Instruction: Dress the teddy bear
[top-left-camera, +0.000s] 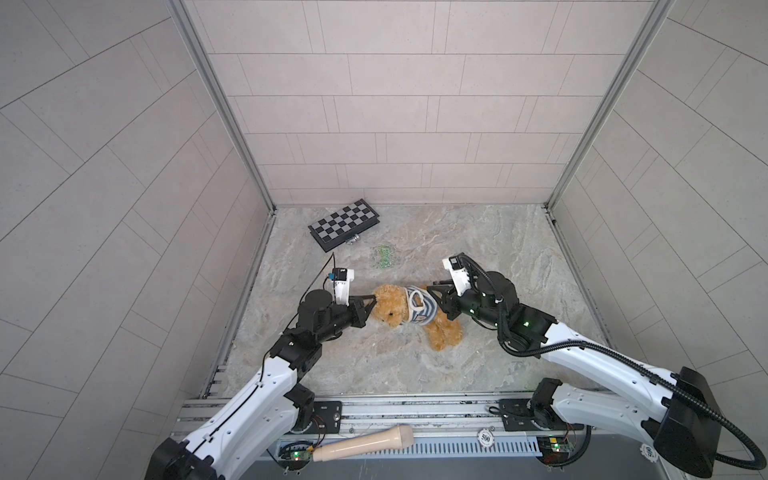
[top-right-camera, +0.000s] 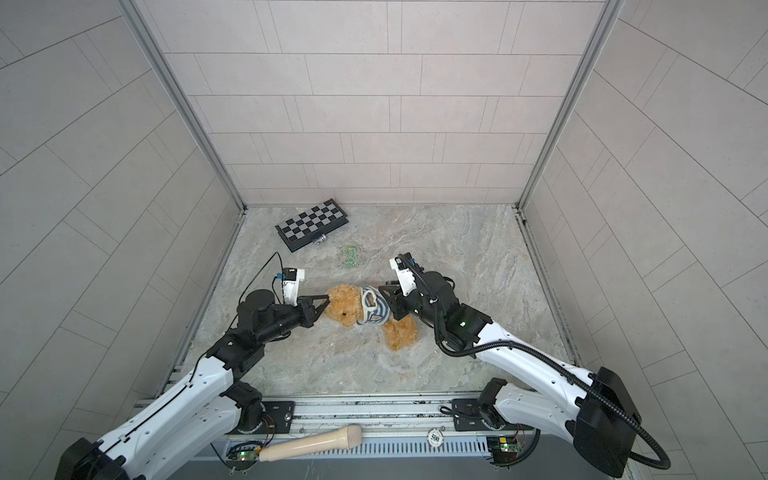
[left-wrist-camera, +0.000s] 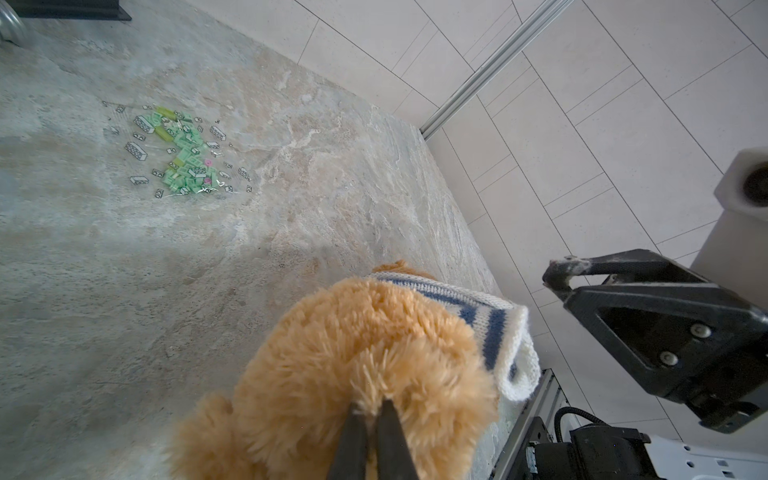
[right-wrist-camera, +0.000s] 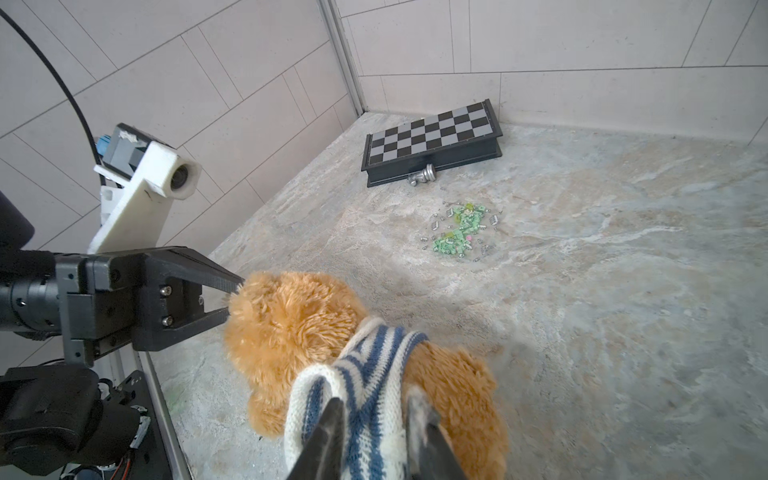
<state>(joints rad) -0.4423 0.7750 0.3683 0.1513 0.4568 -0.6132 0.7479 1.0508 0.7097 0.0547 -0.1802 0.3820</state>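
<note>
**Front rail, nearest**
- Wooden handle (top-left-camera: 361, 444), pale and club-shaped, lying along the rail.
- Poker chip (top-left-camera: 485, 437), white-rimmed, printed "500". A second chip (top-left-camera: 648, 451) at the right arm's base carries the same numeral.

**Mid-counter**
- Teddy bear (top-left-camera: 390, 307): golden-brown plush, on its side on the marble-patterned counter (top-left-camera: 498, 257). It is stretched between the two sets of jaws, head toward the left arm and legs toward the right and near side. Whether the head rests on the surface cannot be told.
- Striped sweater (top-left-camera: 417, 309): blue-and-white knit with a cream edge, around the bear's torso below the neck.
- Left gripper (top-left-camera: 372, 305): jaws pinched narrow on the fur at the top of the bear's head. In the left wrist view the tips (left-wrist-camera: 374, 409) nearly meet, with plush between them.
- Right gripper (right-wrist-camera: 376, 399): jaws partway apart, straddling the sweater at the bear's body, with knit filling the gap. Whether they press the fabric cannot be told.

**Beyond the bear**
- Clear bag of green bricks (right-wrist-camera: 461, 232), printed with brick outlines, lying flat and well apart from the bear.

**Far left corner**
- Folding chessboard (right-wrist-camera: 432, 137), black-framed and closed.
- Silver chess piece (right-wrist-camera: 422, 176), on its side, touching the board's near edge.
</note>
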